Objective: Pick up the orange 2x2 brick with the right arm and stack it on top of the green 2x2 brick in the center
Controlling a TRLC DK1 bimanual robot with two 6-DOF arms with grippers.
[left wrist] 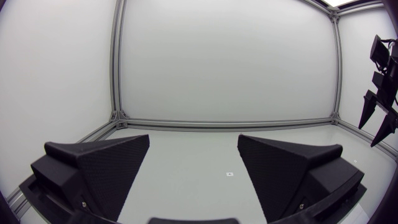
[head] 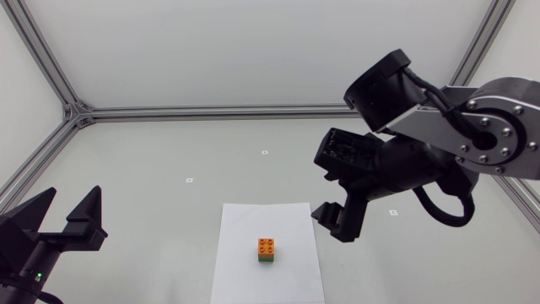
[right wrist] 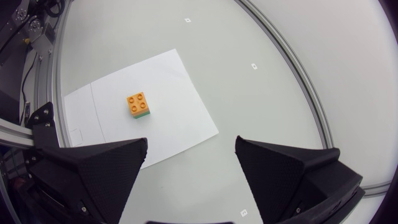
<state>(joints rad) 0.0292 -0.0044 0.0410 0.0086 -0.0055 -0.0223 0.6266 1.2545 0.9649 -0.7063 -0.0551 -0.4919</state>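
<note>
Orange 2x2 brick point(right wrist: 137, 102), four studs up, sat atop green 2x2 brick point(right wrist: 143, 115), well ahead of released right jaws; left jaws also released.

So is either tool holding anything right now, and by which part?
Nothing is held. The left tool and right tool are both open and empty; the orange brick sits on the green brick, clear of both.

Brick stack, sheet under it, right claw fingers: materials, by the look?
Orange brick and green brick: likely moulded plastic, smooth, uniform colour, round studs. Sheet: probably paper, thin, flat, matte white. Right claw fingers: matte black, fine dimpled texture, maybe printed plastic.
</note>
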